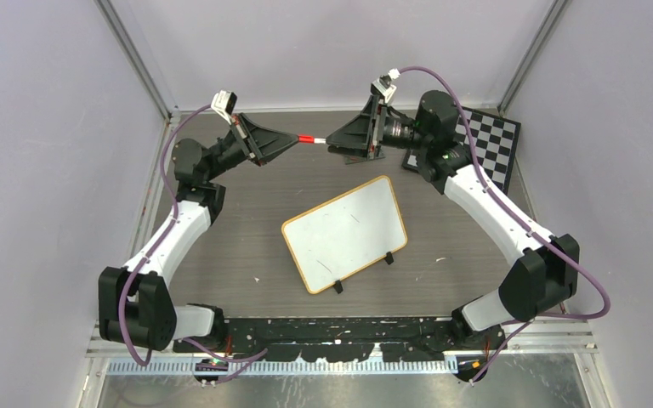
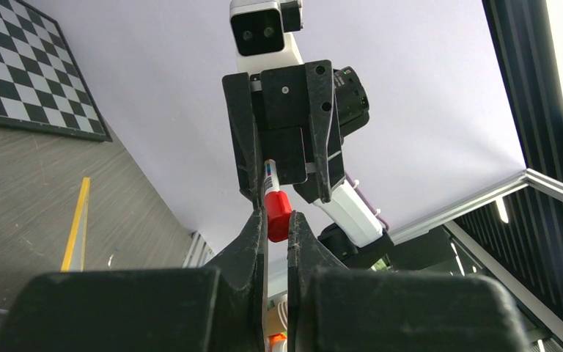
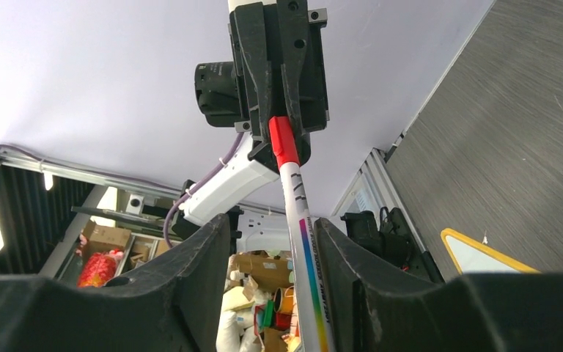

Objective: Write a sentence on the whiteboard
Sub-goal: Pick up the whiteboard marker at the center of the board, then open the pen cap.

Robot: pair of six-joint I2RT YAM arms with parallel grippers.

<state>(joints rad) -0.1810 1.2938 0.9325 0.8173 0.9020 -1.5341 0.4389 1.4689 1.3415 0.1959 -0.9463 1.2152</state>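
Observation:
The whiteboard lies flat mid-table on its two black feet, with an orange frame and a blank face; no sentence shows on it. Both arms are raised over the far side of the table with a white marker level between them. My left gripper is shut on the marker's red cap. My right gripper is open around the marker's white barrel, which rests against one finger with a wide gap to the other. A whiteboard edge shows in the left wrist view and a corner in the right wrist view.
A black-and-white chequered board lies at the back right, under the right arm; it also shows in the left wrist view. Grey walls and metal rails close in the table on three sides.

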